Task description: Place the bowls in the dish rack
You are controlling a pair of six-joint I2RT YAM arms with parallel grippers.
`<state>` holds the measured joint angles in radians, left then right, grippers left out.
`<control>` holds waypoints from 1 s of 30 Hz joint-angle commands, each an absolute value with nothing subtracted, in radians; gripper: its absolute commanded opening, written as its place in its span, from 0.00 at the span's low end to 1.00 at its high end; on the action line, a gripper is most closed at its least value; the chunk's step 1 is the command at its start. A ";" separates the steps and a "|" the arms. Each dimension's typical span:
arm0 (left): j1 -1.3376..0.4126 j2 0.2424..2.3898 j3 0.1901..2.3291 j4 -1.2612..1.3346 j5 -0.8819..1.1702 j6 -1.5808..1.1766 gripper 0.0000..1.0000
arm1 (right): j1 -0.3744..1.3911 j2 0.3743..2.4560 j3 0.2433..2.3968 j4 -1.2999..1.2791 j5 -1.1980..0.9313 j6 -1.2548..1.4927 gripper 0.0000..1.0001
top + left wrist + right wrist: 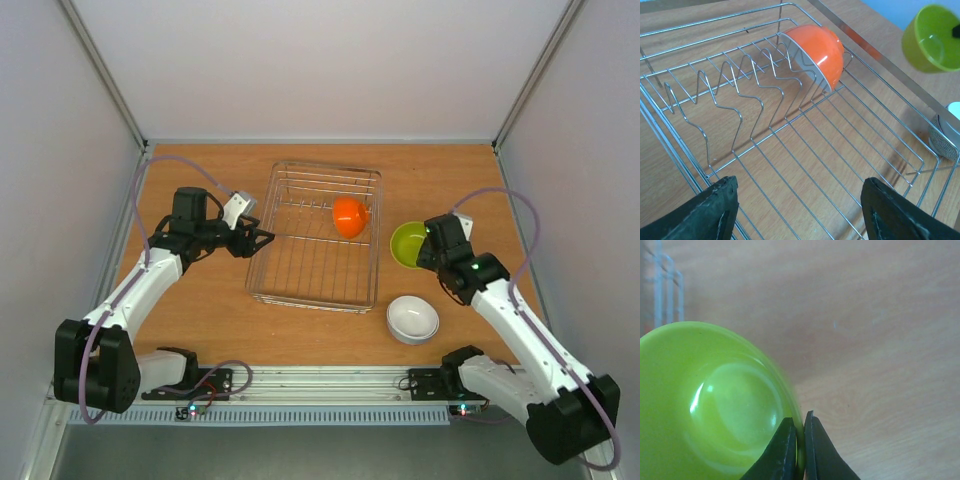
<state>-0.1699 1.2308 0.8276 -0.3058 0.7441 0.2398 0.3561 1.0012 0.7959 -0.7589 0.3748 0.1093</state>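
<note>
Lime-green bowl (408, 244): just right of dish rack (262, 270), rim pinched by right gripper (799, 416). Advice: stand it on edge between tines (740, 85), beside orange bowl (349, 216). Left gripper (800, 184): spread, empty.

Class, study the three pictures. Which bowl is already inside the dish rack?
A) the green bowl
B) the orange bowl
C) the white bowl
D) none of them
B: the orange bowl leans on its side among the wires of the dish rack. The green bowl is pinched at its rim by the right fingers, outside the rack, and the white bowl sits on the table.
</note>
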 commanded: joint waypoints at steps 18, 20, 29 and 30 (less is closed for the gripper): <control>-0.173 1.244 0.859 -0.326 0.759 0.239 0.73 | 0.648 1.262 1.137 -0.627 0.162 -0.067 0.01; -0.173 1.243 0.860 -0.328 0.761 0.238 0.74 | 0.674 1.319 1.182 -0.614 0.157 -0.072 0.01; -0.173 1.239 0.861 -0.336 0.781 0.244 0.78 | 0.812 1.575 1.358 -0.615 0.204 -0.114 0.01; -0.173 1.239 0.861 -0.336 0.781 0.244 0.78 | 0.823 1.592 1.372 -0.616 0.207 -0.115 0.01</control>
<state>-0.1699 1.2331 0.8337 -0.3378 0.7570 0.2371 0.7731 1.5444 1.3025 -0.6350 0.1745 -0.0860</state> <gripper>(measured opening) 0.781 0.056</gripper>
